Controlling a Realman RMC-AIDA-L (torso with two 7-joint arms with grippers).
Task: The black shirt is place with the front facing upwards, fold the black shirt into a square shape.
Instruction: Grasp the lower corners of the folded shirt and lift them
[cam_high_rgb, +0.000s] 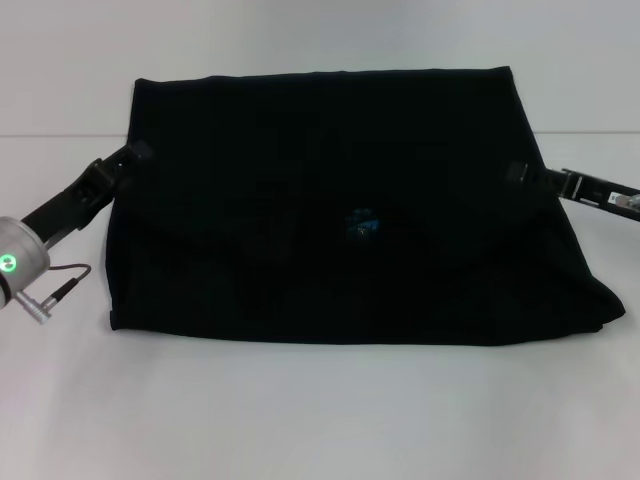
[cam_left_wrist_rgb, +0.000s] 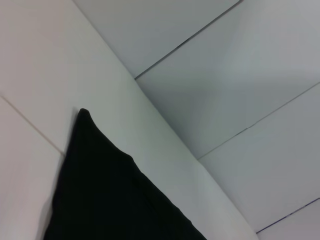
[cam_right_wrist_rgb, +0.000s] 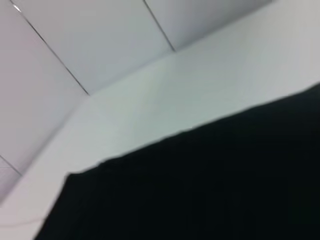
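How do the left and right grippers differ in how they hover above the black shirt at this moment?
The left gripper hovers above the black shirt's left edge, with much of its arm and a green-lit wrist in view; the right gripper hovers above the right edge, with only a short stretch of arm showing. The left one sits slightly higher in the head view than the right. Both reach in from the sides at the shirt's folded upper layer.

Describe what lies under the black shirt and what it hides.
The black shirt lies on a white table. Its folded layers cover the chest lettering; only a blue neck label shows.
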